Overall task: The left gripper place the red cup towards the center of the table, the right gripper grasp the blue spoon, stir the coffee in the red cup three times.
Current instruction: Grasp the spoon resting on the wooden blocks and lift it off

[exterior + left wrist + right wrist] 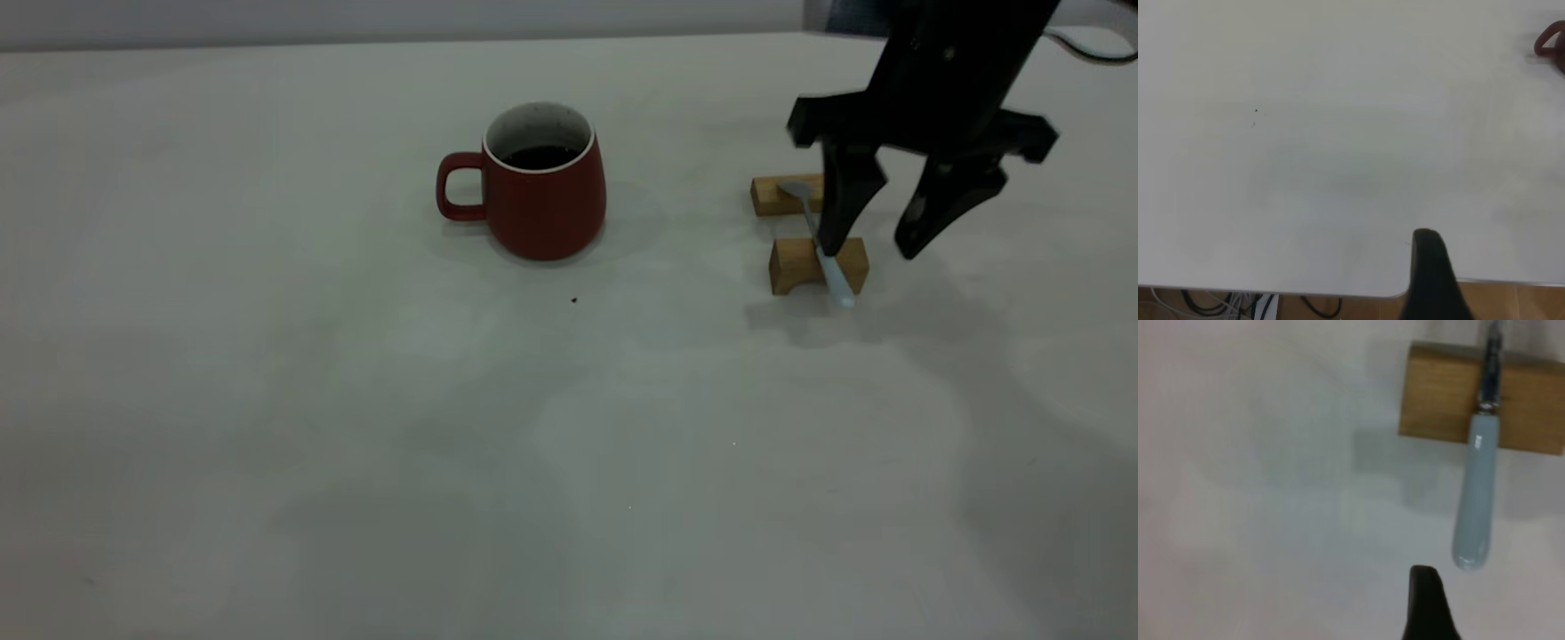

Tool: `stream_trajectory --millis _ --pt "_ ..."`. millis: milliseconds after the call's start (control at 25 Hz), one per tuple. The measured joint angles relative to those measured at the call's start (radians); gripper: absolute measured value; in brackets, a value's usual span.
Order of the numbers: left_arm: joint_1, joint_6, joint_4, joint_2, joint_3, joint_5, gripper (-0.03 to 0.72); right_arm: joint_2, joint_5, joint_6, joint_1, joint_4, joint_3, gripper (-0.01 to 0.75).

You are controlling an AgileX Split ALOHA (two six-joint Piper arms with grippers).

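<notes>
The blue spoon is laid across two wooden blocks at mid-right. The right gripper is held just above it w/ fingers spread wide, nothing gripped. The red cup w/ coffee is seen upper centre on the table. Left gripper: finger state can't be told.

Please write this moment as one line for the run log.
red cup: upright mid-table, coffee inside | blue spoon: lying across two wooden blocks | right gripper: open over spoon | left gripper: away from cup

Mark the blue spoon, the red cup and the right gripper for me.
blue spoon (1475,520), right wrist view, pale blue handle.
red cup (547,209), exterior view, outer wall.
right gripper (880,227), exterior view, midway between fingertips.
</notes>
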Motion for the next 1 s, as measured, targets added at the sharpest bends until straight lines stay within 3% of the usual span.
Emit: stream_trajectory --millis 800,920,1000 --pt "0.0 0.0 0.0 0.0 0.0 0.0 0.555 0.184 -0.021 0.002 0.029 0.012 -0.106 0.543" --pt "0.0 0.0 0.0 0.0 0.0 0.0 0.555 0.188 -0.036 0.002 0.029 0.012 -0.106 0.501" --pt "0.0 0.0 0.0 0.0 0.0 0.0 0.555 0.188 -0.043 0.002 0.029 0.011 -0.107 0.425"
